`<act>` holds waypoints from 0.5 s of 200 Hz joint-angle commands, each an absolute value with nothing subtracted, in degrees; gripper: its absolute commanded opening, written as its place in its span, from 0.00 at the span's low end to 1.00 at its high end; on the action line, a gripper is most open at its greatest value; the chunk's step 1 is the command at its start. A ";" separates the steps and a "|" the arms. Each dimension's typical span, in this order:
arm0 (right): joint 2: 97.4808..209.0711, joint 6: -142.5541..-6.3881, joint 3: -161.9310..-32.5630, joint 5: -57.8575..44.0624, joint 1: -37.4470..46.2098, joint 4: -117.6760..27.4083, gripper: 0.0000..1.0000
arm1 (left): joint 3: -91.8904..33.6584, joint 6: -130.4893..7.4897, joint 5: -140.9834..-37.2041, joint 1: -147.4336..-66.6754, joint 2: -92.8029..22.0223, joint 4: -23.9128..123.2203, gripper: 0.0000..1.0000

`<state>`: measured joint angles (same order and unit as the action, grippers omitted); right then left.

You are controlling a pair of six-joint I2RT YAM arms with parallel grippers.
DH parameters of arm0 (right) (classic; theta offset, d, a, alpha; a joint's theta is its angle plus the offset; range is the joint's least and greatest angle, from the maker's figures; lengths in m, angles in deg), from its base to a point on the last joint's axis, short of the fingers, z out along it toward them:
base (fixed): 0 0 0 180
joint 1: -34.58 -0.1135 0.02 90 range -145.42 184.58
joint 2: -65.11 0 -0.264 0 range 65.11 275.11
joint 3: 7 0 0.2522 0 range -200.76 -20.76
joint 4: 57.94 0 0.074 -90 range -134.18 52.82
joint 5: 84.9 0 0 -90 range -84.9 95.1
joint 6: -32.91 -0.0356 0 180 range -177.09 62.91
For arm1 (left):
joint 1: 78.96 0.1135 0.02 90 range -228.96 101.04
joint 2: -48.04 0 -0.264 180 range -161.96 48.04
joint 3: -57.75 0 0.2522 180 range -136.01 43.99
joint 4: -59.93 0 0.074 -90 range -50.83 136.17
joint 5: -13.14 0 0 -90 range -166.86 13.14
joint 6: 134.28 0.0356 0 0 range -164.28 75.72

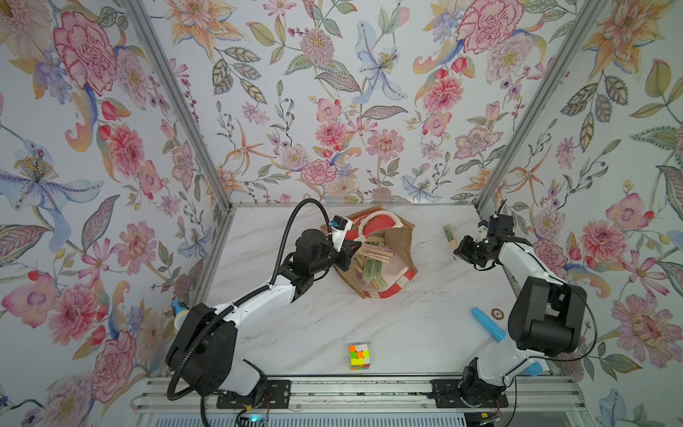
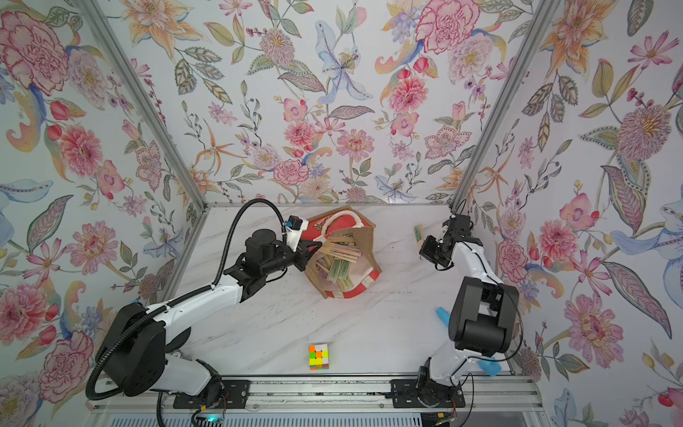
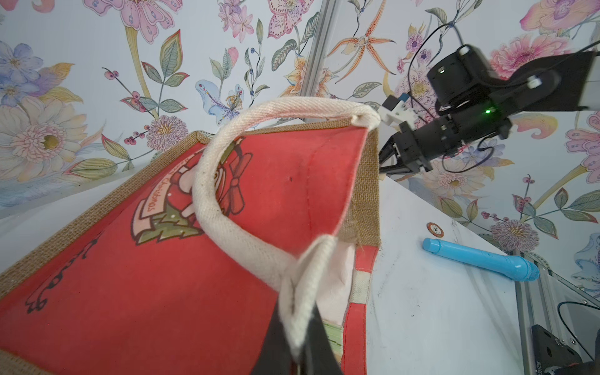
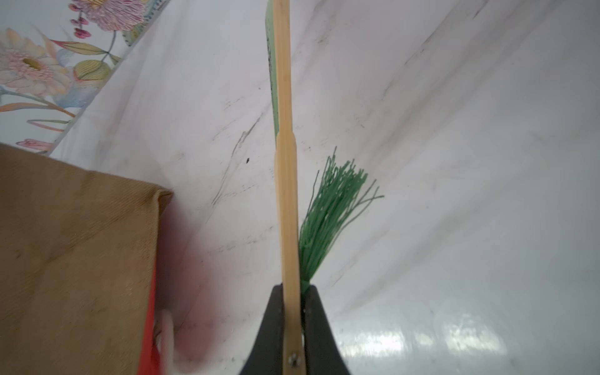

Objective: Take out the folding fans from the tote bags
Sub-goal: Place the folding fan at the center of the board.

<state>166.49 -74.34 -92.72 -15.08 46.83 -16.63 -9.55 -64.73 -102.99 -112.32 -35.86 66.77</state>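
Right jaws clench one folding fan (image 4: 285, 194) by its pivot end, long axis running straight out from them over the counter (image 1: 406, 332), outside the tote bag (image 1: 404, 240) (left jaws clamp its handle (image 3: 207, 201)).

On the surface (image 1: 295, 332), the tote bag (image 1: 404, 244) sits a little behind centre, toward 12 o'clock. The folding fans (image 1: 373, 255) lie piled inside it. At the bag's 9 o'clock edge the left end effector (image 3: 300, 350) is clamped on the handle (image 3: 227, 227). Well apart from the bag, at 2 o'clock, a lone fan (image 1: 450, 234) is pinched by its pivot end in the right end effector (image 4: 293, 292). The puzzle cube (image 1: 359, 356) rests at 6 o'clock, near the front edge. The tube (image 1: 487, 322) lies at 4 o'clock, its near end under the right arm. The small disc (image 1: 497, 314) sits just beside its far end.
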 commanded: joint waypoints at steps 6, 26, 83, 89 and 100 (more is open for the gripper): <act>173.47 -72.65 -96.47 -14.66 47.14 -19.31 0.00 | -9.88 -65.51 -105.31 -111.66 -34.49 67.05 0.00; 176.40 -72.26 -96.94 -14.26 47.24 -19.04 0.00 | -10.23 -65.19 -105.37 -111.68 -34.57 66.39 0.00; 175.64 -72.34 -94.22 -13.88 47.86 -19.00 0.49 | -10.46 -64.67 -105.53 -111.67 -34.67 65.68 0.00; 174.24 -71.95 -93.67 -14.38 47.88 -19.02 0.50 | -10.50 -64.67 -105.55 -111.65 -34.68 65.68 0.00; 170.58 -71.22 -92.26 -15.99 47.62 -19.26 0.52 | -10.66 -64.76 -105.57 -111.66 -34.75 65.61 0.00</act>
<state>176.13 -72.68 -94.80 -14.19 47.64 -20.02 -9.55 -64.68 -103.72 -112.32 -35.86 66.29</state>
